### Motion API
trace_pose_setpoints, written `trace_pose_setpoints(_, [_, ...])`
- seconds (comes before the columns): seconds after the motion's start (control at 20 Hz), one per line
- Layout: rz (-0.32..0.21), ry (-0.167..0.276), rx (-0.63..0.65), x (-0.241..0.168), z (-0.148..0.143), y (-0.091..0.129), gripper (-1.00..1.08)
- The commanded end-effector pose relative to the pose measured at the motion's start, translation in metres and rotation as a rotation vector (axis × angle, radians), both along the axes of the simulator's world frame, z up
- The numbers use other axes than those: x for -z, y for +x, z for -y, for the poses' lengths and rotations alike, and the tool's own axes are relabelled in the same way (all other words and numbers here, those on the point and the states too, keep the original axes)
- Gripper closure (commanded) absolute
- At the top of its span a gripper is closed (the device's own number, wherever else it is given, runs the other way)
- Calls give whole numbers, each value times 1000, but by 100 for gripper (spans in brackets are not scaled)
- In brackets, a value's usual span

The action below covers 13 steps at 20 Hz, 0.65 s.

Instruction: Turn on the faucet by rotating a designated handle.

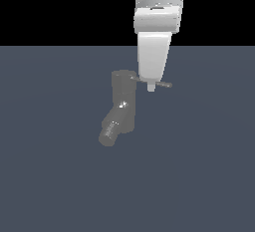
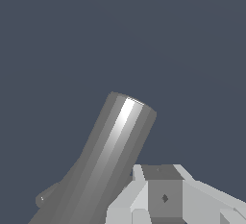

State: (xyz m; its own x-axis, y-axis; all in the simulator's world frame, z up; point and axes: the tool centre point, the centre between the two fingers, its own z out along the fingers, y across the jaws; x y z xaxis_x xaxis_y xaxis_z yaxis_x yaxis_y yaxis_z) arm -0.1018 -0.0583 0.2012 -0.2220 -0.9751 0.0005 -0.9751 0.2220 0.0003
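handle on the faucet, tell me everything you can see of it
The handle is a thin, straight, dark grey rod, metallic-looking, sticking out level from the top of the faucet toward the exterior view's right. Its middle is hidden behind the white fingers of the gripper, which come down over it; whether they touch it cannot be told. Only its tip and a short stub near the body show. The wrist view does not clearly show it.

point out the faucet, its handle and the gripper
faucet (image 1: 123,104), exterior view, upright body
handle (image 1: 165,83), exterior view, rod's free end past the fingers
gripper (image 1: 151,87), exterior view, tip of the fingers
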Motion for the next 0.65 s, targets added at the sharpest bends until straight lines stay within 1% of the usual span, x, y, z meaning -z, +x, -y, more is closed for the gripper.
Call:
trace_pose_setpoints(0.0, [1,0,17,0,15,4,108])
trace_pose_setpoints(0.6, [1,0,23,0,42,19,108])
